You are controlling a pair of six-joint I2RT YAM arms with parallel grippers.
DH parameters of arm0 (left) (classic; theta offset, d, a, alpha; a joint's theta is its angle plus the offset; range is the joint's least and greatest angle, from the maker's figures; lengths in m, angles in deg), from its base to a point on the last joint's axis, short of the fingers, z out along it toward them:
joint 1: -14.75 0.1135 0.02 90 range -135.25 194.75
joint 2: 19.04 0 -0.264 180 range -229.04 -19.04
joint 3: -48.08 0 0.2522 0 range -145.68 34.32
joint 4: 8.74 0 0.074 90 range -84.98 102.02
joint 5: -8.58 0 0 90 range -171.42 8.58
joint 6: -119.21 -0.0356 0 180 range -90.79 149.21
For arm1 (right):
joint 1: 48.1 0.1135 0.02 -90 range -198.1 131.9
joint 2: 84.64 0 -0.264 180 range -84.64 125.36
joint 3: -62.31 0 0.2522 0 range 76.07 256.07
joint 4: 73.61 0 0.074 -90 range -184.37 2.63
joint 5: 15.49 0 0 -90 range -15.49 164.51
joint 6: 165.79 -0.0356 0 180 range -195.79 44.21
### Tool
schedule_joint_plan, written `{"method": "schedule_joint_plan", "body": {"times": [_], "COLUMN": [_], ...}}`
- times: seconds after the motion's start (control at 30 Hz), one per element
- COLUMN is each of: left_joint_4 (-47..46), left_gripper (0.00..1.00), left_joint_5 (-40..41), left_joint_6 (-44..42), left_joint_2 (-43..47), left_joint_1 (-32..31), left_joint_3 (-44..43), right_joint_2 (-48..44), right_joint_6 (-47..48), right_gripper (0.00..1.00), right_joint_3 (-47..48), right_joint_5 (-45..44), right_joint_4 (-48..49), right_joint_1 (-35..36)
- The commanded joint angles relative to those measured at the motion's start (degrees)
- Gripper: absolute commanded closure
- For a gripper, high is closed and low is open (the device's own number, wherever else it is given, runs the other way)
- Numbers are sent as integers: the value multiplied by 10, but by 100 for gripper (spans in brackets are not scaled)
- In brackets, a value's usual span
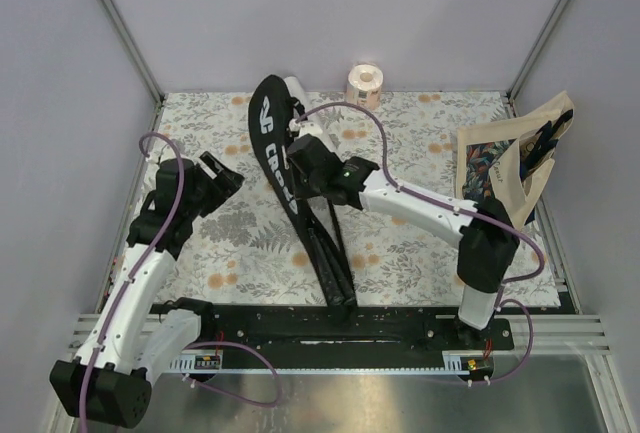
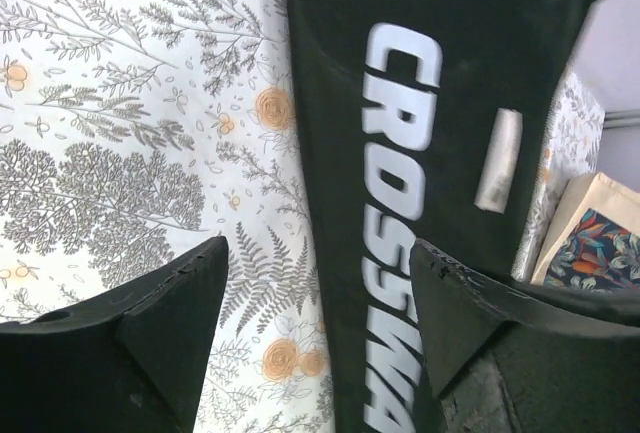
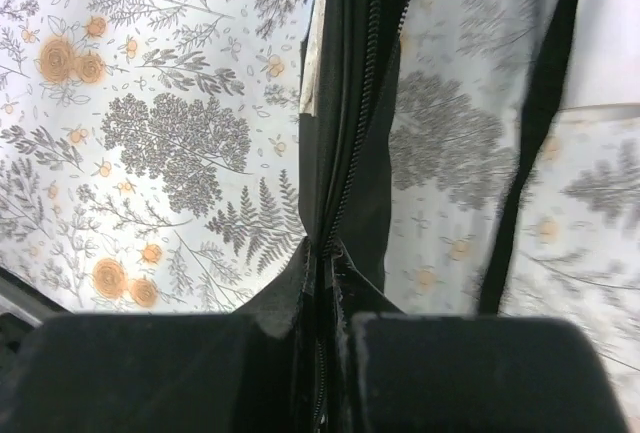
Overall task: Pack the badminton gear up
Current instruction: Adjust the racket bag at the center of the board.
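Observation:
The long black racket bag (image 1: 283,168) lettered "CROSSWAY" lies slantwise on the flowered tablecloth, from the back middle toward the front. A white tube (image 1: 296,87) peeks out behind its far end. My right gripper (image 1: 301,159) sits over the bag's upper half, and in the right wrist view my right gripper (image 3: 326,253) is shut on the bag's zipper edge (image 3: 352,103), which is pulled up into a ridge. My left gripper (image 1: 218,179) hovers left of the bag, apart from it. From the left wrist my left gripper (image 2: 318,245) stands open over the bag's lettered side (image 2: 450,73), holding nothing.
A pinkish paper roll (image 1: 364,83) stands at the back edge. A beige printed tote bag (image 1: 505,158) leans at the right side, with dark items sticking out of it. Grey walls enclose the table on three sides. A black strap (image 3: 540,103) trails beside the bag.

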Motion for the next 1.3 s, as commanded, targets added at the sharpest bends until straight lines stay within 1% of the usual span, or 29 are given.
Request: {"method": "schedule_joint_plan", "body": {"times": [0.0, 0.03, 0.13, 0.3, 0.37, 0.47, 0.57, 0.67, 0.73, 0.8, 0.87, 0.93, 1.07, 1.13, 1.27], "left_joint_4": [-39, -33, -22, -57, -81, -93, -102, -107, -97, -89, -85, -81, -76, -71, -98], "left_gripper": [24, 24, 25, 24, 27, 30, 29, 29, 29, 32, 34, 35, 37, 40, 40], "left_joint_5": [-11, -35, -61, -84, -122, -161, -175, -181, -180, -192, -199, -218, -229, -231, -225], "left_joint_6": [-10, -10, -6, -10, -16, -35, -61, -75, -84, -91, -94, -98, -102, -99, -97], "left_joint_2": [-49, -67, -97, -132, -146, -168, -184, -198, -219, -240, -258, -271, -296, -304, -311], "left_joint_1": [23, 29, 49, 69, 74, 76, 77, 80, 86, 95, 100, 123, 135, 138, 140], "left_joint_3": [-67, -83, -123, -130, -120, -120, -125, -137, -160, -190, -215, -235, -257, -262, -250], "right_joint_2": [-60, -66, -73, -30, 5, 51, 72, 72, 65, 52, 30, 9, 0, 6, 9], "right_joint_6": [112, 131, 162, 173, 192, 214, 228, 254, 271, 298, 349, 424, 491, 511, 500], "right_gripper": [100, 100, 100, 100, 100, 100, 100, 100, 100, 100, 100, 100, 100, 100, 100], "right_joint_3": [98, 98, 83, 61, 75, 121, 136, 130, 120, 97, 64, 35, 40, 45, 33], "right_joint_5": [-121, -135, -153, -139, -164, -203, -216, -230, -228, -224, -225, -231, -262, -280, -278], "right_joint_4": [-136, -138, -130, -91, -90, -115, -108, -88, -68, -41, 8, 62, 100, 111, 119], "right_joint_1": [25, 30, 48, 76, 94, 119, 130, 136, 135, 136, 136, 137, 135, 135, 136]}}
